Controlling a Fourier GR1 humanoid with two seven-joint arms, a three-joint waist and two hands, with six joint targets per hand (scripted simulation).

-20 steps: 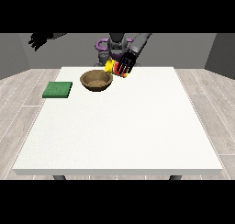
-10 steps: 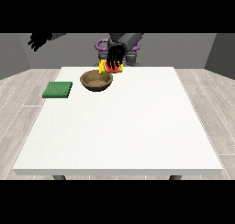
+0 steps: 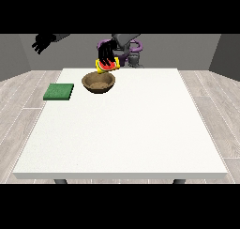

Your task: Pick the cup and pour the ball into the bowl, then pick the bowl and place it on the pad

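Cup tipped over the bowl, and the pour is on!

The hand at the view's right (image 3: 107,51) has its fingers curled round the yellow-and-red cup (image 3: 107,64), holding it tilted just above the back rim of the brown bowl (image 3: 98,82) on the white table (image 3: 122,129). The ball itself I cannot make out, whether inside the cup or down in the bowl. The risk: the cup hangs over the rim, not the middle, so a ball rolling out could clip the edge and run off across the table. The green pad (image 3: 59,91) waits well apart near the table's edge. The hand at the view's left (image 3: 42,42) hangs raised off the table, fingers too small to read.
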